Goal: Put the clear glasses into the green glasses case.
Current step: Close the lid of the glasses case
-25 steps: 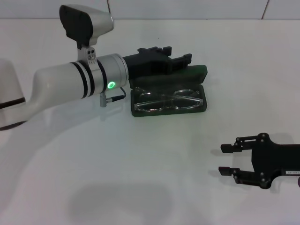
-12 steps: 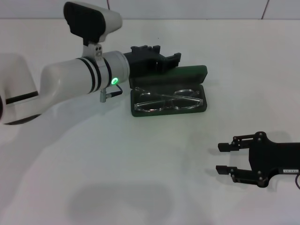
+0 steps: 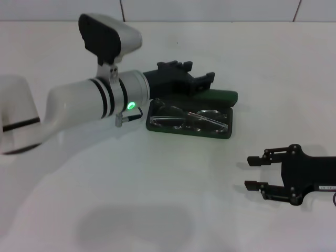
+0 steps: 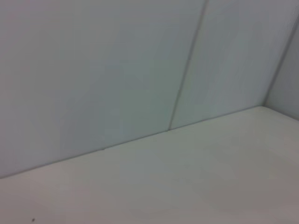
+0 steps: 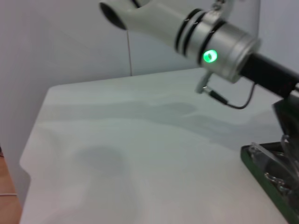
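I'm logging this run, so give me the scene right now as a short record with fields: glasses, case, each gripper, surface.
glasses: clear glasses lying inside the case
case: green glasses case open, lid partly lowered
left gripper: left gripper at the lid's back edge
right gripper: right gripper open, low over the table, apart from the case
surface: white table
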`<action>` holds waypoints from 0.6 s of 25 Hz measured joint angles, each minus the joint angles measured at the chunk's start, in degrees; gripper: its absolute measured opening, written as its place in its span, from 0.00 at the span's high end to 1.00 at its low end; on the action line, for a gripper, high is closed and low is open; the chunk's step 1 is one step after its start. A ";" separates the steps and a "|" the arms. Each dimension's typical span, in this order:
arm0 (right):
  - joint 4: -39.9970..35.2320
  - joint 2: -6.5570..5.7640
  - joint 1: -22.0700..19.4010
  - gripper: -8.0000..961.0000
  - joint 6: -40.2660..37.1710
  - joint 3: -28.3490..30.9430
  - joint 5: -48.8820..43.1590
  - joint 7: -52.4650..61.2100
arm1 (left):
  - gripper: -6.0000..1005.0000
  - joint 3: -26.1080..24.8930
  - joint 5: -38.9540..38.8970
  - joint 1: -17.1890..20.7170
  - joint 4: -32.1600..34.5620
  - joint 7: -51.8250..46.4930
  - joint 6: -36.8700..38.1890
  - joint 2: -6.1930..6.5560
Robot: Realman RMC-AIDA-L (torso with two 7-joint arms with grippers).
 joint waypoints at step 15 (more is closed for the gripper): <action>-1.13 -0.26 1.59 0.49 2.20 0.07 0.02 1.31 | 0.30 -5.24 -0.34 7.38 6.04 17.78 0.41 -0.09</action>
